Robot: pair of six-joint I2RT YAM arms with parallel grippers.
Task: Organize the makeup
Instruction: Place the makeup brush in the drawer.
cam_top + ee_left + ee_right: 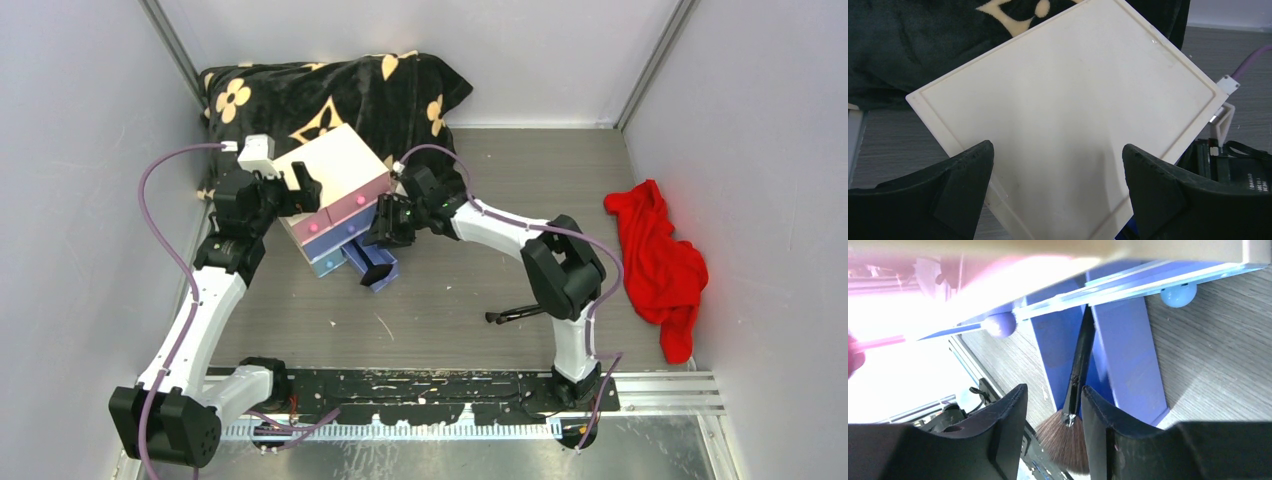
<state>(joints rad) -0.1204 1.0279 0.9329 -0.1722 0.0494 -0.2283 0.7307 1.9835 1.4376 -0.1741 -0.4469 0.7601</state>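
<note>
A black-handled brush [1079, 360] with brown bristles lies in the pulled-out blue drawer [1128, 350], its bristles sticking out past the drawer's end. My right gripper [1054, 390] is open, its fingers on either side of the brush's bristle end; in the top view it [385, 235] is at the drawer [372, 265]. Two more black brushes lie on the table near the right arm. My left gripper [1057, 150] is open just over the white top of the chest [1068, 110], at its left side [303, 186]. The other makeup is out of view.
The white chest [335, 165] with pink, purple and blue drawers stands tilted against a black flowered blanket [330, 95] at the back. A red cloth [660, 260] lies at the right wall. Grey walls close in both sides.
</note>
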